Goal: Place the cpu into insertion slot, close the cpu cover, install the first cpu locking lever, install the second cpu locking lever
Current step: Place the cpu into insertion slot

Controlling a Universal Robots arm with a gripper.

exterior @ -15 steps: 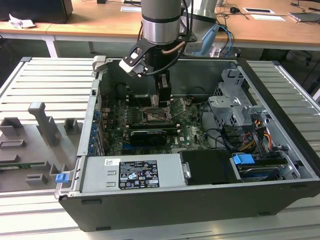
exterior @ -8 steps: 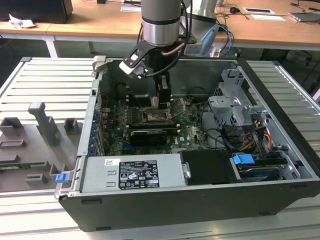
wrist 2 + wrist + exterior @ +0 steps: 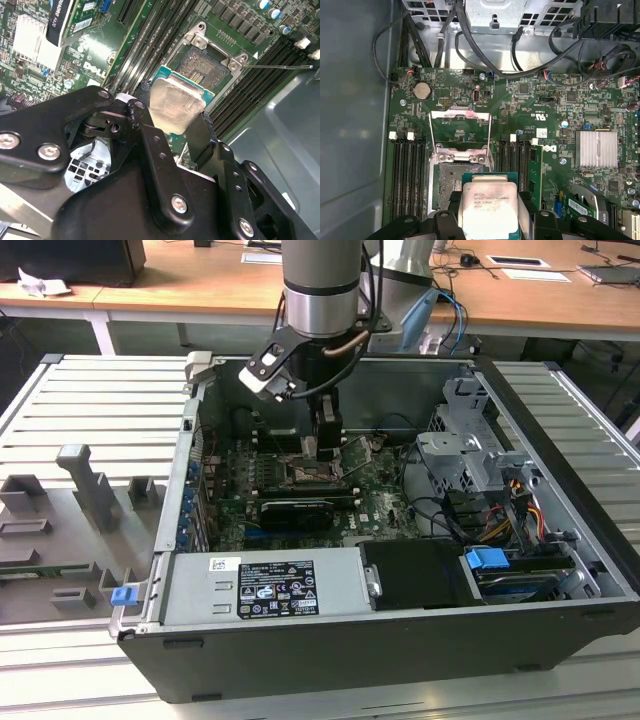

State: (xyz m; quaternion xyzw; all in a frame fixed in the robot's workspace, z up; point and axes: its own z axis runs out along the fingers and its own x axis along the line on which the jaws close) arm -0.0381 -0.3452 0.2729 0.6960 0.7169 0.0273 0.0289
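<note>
Second wrist view: claw clamps silver-topped, green-edged cpu over insertion slot.

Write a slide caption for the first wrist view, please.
Gripper holding the cpu close over the uncovered insertion slot, with the cpu cover flipped open behind it.

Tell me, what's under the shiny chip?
The open slot in the green board lies below the chip. Part of it shows; the chip covers the rest.
</note>
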